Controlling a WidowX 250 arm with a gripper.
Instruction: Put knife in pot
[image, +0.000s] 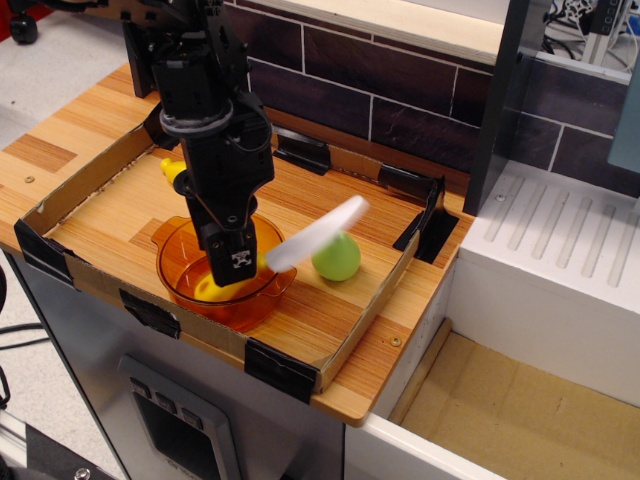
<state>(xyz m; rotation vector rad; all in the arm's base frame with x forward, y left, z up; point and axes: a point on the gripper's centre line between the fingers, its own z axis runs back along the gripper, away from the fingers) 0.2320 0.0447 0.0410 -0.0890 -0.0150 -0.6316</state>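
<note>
My black gripper (238, 268) hangs low over the translucent orange pot (172, 262) at the front left of the tray. The knife's yellow handle (212, 289) lies down inside the pot just under my fingertips. Its white blade (318, 232) sticks up and out to the right over the pot's rim and is blurred by motion. The knife is tilted more steeply than my fingers and looks loose between them, so the jaws appear parted. Part of the pot's inside is hidden behind my gripper.
A green pear-like fruit (337, 260) stands just right of the pot, under the blade's tip. A yellow toy banana (173, 172) lies behind my arm. The cardboard tray wall (90, 280) rings the wooden board. A grey post (505, 90) stands at the right.
</note>
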